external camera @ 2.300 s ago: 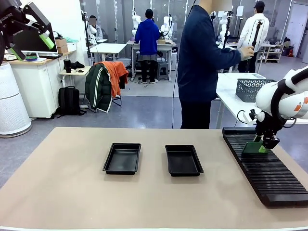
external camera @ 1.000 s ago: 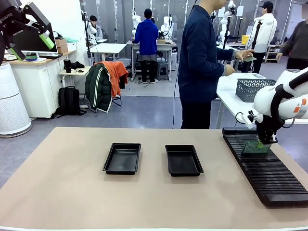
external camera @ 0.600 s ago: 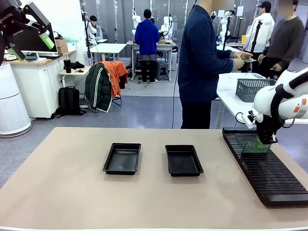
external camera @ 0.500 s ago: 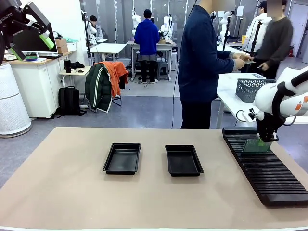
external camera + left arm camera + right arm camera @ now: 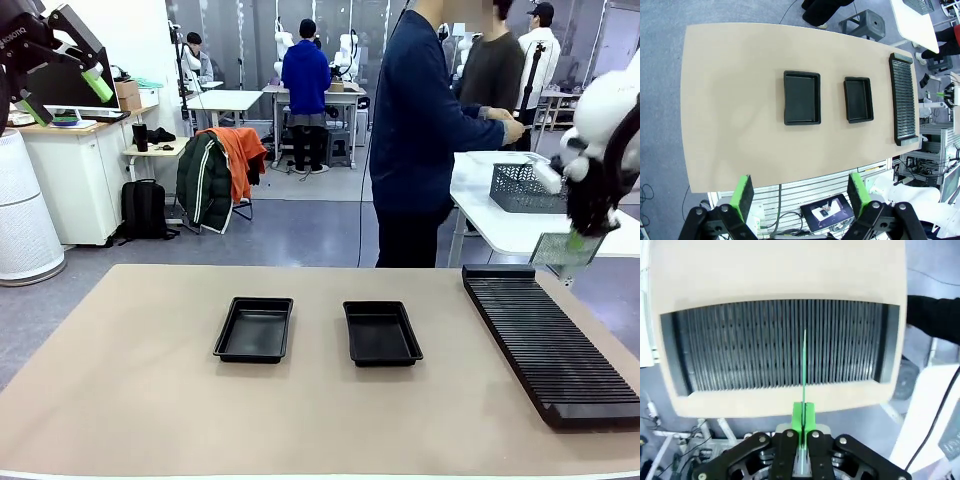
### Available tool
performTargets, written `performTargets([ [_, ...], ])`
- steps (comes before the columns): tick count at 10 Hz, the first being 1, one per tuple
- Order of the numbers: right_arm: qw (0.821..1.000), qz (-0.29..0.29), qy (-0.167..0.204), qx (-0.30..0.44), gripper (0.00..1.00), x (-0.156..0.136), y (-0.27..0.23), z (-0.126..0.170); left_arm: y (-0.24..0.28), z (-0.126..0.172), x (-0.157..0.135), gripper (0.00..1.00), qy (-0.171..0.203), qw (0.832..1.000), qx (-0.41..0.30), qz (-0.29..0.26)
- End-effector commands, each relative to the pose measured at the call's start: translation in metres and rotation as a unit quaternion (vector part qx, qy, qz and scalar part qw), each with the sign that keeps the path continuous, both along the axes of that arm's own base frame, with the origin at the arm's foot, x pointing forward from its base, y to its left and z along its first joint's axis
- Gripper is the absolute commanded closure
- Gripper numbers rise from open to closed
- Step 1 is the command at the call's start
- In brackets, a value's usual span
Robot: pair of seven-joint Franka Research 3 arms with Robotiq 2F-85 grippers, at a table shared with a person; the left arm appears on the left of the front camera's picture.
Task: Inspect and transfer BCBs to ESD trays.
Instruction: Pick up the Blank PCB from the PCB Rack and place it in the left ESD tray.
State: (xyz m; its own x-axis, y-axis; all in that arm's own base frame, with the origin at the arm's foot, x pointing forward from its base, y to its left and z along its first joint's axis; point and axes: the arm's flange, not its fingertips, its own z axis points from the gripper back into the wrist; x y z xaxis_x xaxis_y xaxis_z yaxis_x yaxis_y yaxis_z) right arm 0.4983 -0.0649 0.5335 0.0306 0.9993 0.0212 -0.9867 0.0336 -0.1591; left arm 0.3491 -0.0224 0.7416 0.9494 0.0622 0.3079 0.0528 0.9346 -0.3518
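Right claw [image 5: 577, 240] raised one BCB [image 5: 556, 250]; two ESD trays [image 5: 262, 301].

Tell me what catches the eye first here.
The right hand, high above the rack at the right, pinches a pale green board by its edge. The left tray and right tray lie empty mid-table, with a person in dark blue standing beyond them.

The trays [image 5: 254, 329] [image 5: 381, 332] at centre are seen as smooth black plastic with a faint sheen. The table [image 5: 130, 400] is finished in matt beige, and the rack [image 5: 545, 345] at right is made of ribbed, matt black plastic.
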Motion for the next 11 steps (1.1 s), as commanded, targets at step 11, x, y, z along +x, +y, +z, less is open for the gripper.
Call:
performTargets([
  [11, 0.998, -0.065, 0.012, 0.011, 0.97, -0.046, -0.013, 0.194, 0.001, 0.000, -0.001, 0.00, 0.000, 1.000, 0.006, 0.000],
])
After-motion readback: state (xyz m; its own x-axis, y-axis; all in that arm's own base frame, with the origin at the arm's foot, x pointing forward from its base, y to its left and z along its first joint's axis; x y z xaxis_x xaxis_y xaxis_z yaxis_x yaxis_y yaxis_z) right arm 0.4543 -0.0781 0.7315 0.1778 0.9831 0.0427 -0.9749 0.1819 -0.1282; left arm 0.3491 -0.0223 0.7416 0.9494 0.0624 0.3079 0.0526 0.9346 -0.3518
